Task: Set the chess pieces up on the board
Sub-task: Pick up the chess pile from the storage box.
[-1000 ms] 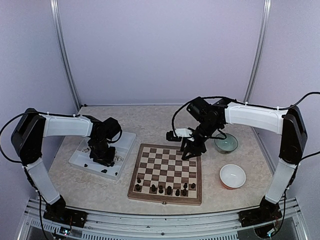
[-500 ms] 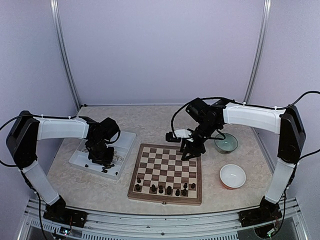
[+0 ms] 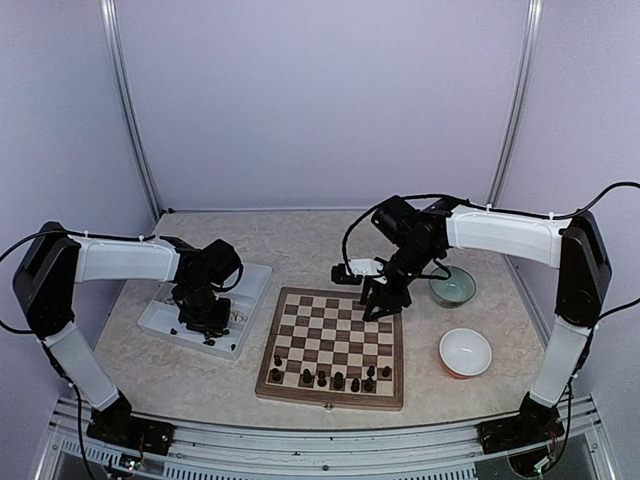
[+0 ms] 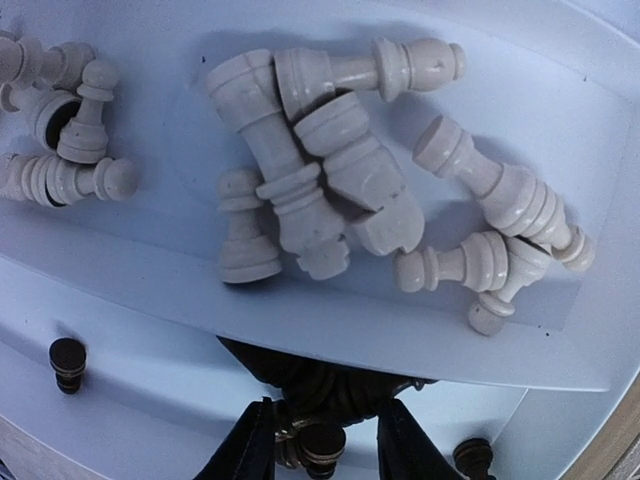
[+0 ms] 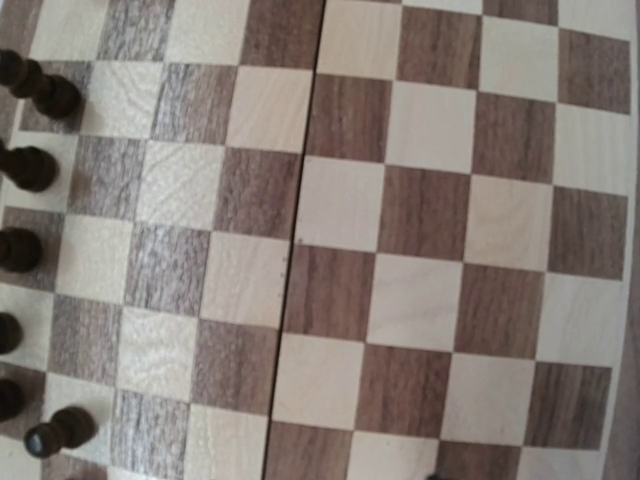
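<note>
The dark brown wooden chess piece (image 4: 318, 447) in the white plastic tray (image 4: 140, 330), between the left gripper's (image 4: 327, 408) part-closed jaws, could squirt sideways under an off-centre pinch (whether they grip it I cannot tell), that arm reaching steeply down, while the right gripper (image 3: 383, 300), jaws unreadable, hangs over the checked wooden board's (image 3: 330, 335) far edge.

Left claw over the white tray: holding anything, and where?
A dark brown wooden chess piece sits between the fingers of the left gripper; grip cannot be told.
</note>
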Controlling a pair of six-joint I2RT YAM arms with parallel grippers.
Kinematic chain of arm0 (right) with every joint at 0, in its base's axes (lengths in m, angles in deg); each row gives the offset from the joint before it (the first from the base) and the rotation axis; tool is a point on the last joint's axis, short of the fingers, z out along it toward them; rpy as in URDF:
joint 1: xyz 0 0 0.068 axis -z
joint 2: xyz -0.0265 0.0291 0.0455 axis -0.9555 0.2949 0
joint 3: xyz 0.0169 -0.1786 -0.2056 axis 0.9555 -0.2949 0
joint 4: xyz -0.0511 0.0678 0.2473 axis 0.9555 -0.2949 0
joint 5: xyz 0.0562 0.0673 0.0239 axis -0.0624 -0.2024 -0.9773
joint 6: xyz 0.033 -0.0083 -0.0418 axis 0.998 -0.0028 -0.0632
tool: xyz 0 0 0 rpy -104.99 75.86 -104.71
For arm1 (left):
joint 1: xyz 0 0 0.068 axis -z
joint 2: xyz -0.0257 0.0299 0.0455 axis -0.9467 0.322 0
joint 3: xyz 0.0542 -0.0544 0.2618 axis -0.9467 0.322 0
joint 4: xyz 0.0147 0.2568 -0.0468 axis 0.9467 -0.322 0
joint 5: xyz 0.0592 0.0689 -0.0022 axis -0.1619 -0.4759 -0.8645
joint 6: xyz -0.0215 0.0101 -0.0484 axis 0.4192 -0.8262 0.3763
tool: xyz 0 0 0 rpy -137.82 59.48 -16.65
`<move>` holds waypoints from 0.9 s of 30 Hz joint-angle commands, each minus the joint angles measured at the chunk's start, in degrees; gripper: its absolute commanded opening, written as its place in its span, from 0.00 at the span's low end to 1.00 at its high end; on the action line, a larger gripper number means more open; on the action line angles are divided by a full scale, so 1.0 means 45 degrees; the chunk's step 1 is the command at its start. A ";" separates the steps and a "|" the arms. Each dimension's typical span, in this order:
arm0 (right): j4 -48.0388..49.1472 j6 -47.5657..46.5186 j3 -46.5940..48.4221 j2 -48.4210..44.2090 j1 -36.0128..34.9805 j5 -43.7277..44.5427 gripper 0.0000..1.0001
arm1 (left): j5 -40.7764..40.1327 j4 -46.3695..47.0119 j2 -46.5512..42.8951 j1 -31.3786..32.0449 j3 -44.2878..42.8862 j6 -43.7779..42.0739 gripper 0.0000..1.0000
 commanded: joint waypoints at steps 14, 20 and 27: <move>-0.0303 0.0024 0.0337 0.0232 -0.0133 -0.0203 0.45 | 0.0619 0.0953 -0.0146 0.0238 0.1385 -0.0786 0.37; -0.0144 0.0319 0.0716 0.0375 -0.0144 0.0092 0.44 | 0.0934 0.1555 0.0182 0.0487 0.1523 -0.1017 0.38; -0.0373 0.0364 0.1020 0.0518 -0.0144 -0.0041 0.44 | 0.0887 0.1406 -0.0439 0.0508 0.1515 -0.0938 0.37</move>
